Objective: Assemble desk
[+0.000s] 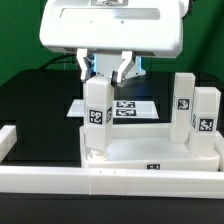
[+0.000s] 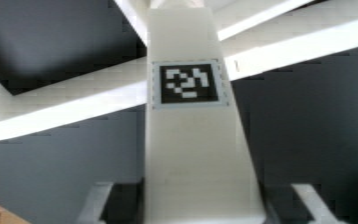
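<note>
- Exterior view first: I see the wide white plastic desk panel (image 1: 150, 152) with its raised rim lying on the black table (image 1: 30, 95), pushed up against the long white rail (image 1: 110, 182) that runs along the near edge.
- Two short square white legs with black-and-white tags, one (image 1: 184, 105) and the other (image 1: 206, 118), stand upright at the panel's end on the exterior view's right. I judge them already seated in their corner sockets, though the sockets themselves are hidden.
- A third tagged white leg (image 1: 97, 118) stands upright at the panel's corner on the exterior view's left, with my gripper (image 1: 101, 82) straddling its top.
- Wrist view confirms it: the same leg (image 2: 194, 120) runs up the middle of the picture between the two dark fingertips (image 2: 306, 203), so the jaws are clamped on it, partly closed to its width.
- Whether this leg is fully home or only resting in its socket, I cannot tell.
- The flat white marker board (image 1: 127, 108) lies behind, well clear of the work.
- My reckoning: two legs done, the third being fitted, and a fourth I cannot find in either picture is left.
</note>
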Robot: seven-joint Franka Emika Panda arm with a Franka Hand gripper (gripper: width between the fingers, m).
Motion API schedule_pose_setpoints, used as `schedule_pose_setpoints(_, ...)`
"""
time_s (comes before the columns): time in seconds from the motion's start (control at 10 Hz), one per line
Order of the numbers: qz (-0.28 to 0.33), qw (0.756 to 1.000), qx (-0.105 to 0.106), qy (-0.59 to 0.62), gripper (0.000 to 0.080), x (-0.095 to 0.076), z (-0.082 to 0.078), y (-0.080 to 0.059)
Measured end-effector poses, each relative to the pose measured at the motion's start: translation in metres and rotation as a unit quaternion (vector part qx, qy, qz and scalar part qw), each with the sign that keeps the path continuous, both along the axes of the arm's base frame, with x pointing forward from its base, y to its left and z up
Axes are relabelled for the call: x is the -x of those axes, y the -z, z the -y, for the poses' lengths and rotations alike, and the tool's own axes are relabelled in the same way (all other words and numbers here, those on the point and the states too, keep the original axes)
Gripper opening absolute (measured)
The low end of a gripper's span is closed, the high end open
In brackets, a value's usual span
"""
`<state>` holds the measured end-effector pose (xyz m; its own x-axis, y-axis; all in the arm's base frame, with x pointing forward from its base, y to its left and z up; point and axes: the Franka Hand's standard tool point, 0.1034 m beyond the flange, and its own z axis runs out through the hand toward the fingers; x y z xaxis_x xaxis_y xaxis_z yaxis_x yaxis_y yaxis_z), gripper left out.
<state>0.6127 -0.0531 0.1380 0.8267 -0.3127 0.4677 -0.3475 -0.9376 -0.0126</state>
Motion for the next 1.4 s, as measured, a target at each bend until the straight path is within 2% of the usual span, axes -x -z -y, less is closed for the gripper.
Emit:
schedule_pose_setpoints(0.6, 0.025, 0.999, 0.019, -0.003, 0.029, -0.001, 0.003, 0.003)
schedule_pose_setpoints(0.7, 0.025, 0.999, 0.019, -0.003, 0.0524, -0.001, 0.003, 0.003)
schedule_pose_setpoints(0.8, 0.025, 0.999, 0.019, -0.003, 0.0524, -0.001, 0.003, 0.003)
schedule_pose_setpoints(0.9, 0.025, 0.999, 0.019, -0.003, 0.0623, -0.001, 0.003, 0.003)
schedule_pose_setpoints(1.2, 0.022, 1.0, 0.022, -0.005, 0.0648, -0.004, 0.013, -0.002)
schedule_pose_setpoints(1.4, 0.017, 1.0, 0.011, -0.005, 0.0649, -0.007, 0.018, -0.019)
